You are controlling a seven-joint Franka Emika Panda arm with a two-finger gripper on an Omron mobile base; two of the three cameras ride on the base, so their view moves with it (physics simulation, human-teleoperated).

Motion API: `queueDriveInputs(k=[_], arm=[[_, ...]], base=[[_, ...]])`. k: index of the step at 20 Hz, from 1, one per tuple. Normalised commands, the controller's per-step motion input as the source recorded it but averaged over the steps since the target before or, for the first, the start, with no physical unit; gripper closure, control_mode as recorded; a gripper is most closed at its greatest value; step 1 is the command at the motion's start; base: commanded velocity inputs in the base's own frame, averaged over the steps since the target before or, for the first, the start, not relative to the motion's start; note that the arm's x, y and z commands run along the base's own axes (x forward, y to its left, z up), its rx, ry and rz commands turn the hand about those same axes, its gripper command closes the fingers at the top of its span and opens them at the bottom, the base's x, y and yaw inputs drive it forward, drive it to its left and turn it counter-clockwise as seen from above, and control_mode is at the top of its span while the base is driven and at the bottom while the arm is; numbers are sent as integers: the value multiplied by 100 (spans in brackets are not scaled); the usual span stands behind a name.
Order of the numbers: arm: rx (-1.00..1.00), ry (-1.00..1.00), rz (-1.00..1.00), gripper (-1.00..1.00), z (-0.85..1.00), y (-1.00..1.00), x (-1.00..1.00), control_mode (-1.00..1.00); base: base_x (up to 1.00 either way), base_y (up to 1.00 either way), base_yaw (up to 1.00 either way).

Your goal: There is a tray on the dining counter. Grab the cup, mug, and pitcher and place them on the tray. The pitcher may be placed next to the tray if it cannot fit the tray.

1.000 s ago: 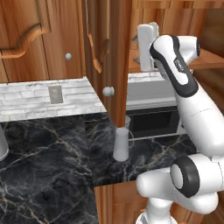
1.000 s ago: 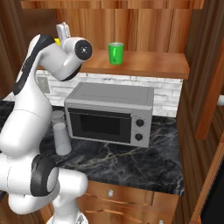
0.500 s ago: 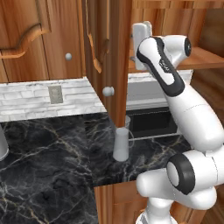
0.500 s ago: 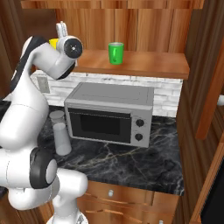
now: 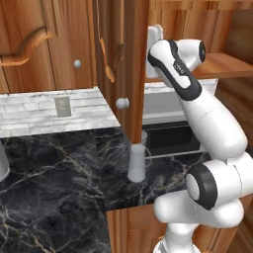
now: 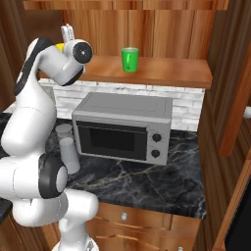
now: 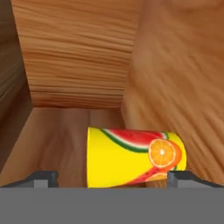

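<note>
Base views: behind the arm, left and right; both share the microwave [image 6: 122, 127].
Hand view: close, facing a yellow cup [image 7: 135, 157].

Kitchen: microwave [image 6: 123, 126], marble counter [image 6: 147, 181]

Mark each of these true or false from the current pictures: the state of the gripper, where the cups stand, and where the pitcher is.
1. The gripper is shut on the yellow cup. False: its tips stand wide open on either side of the cup, not closed on it.
2. A green mug stands on the wooden shelf above the microwave. True.
3. The pitcher stands on the black marble counter beside the microwave. True.
4. The yellow cup is plain. False: it bears a watermelon and orange print.
5. The green mug sits on top of the microwave. False: it is on the shelf.
</note>
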Motion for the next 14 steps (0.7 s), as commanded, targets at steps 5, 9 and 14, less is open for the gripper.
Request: queueDriveInputs(k=[5, 9, 14], arm=[[0, 0, 4, -100, -13, 0, 48, -100], [0, 1, 3, -100, 0, 12, 29, -100], [0, 4, 3, -100, 0, 15, 19, -100]], base=[[0, 0, 0], [0, 0, 0], [0, 0, 0]])
